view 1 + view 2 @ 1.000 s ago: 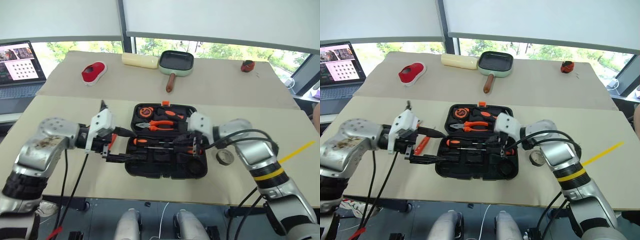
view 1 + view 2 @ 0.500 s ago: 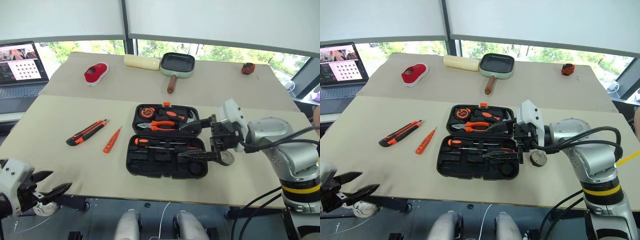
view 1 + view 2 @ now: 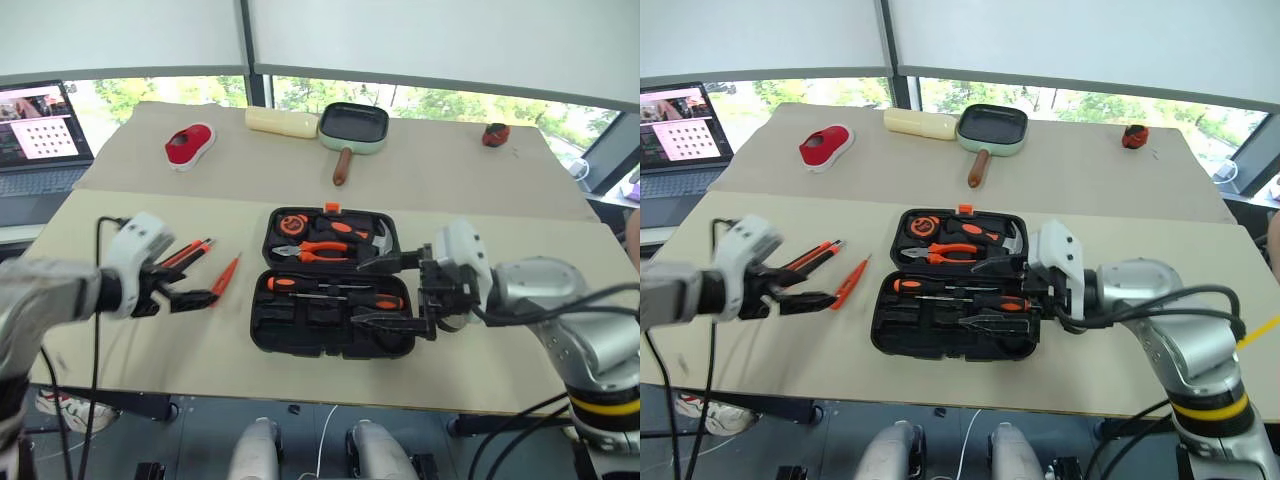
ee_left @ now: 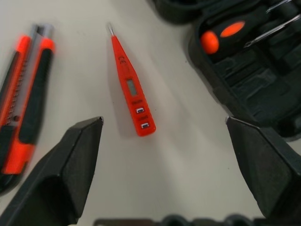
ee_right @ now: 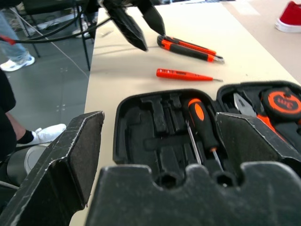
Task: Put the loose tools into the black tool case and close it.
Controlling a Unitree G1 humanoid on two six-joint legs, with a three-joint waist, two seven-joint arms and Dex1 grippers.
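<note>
The black tool case (image 3: 285, 335) lies open in the middle of the table. Two orange-black screwdrivers (image 3: 335, 290) lie in its near half. My right gripper (image 3: 357, 293) hangs open and empty over the case's right side, pointing left. The utility knife (image 4: 26, 94) and the slim orange screwdriver (image 4: 129, 82) lie loose on the table left of the case. My left gripper (image 3: 200, 282) hovers open just above these two, touching neither. In the right wrist view, the case (image 5: 155, 127) sits between my fingers, and the knife (image 5: 188, 47) lies beyond.
Pliers (image 3: 320, 250), a tape measure (image 3: 291, 222) and a hammer lie in the case's far half. At the back stand a green-rimmed pan (image 3: 353, 125), a cream block (image 3: 280, 121), a red shoe (image 3: 188, 143) and a small red object (image 3: 495, 133). A laptop (image 3: 40, 130) sits far left.
My right gripper opened, left a screwdriver in the case and drew back. My left gripper left the case, dipped below the table edge, then came up over the knife and small screwdriver.
</note>
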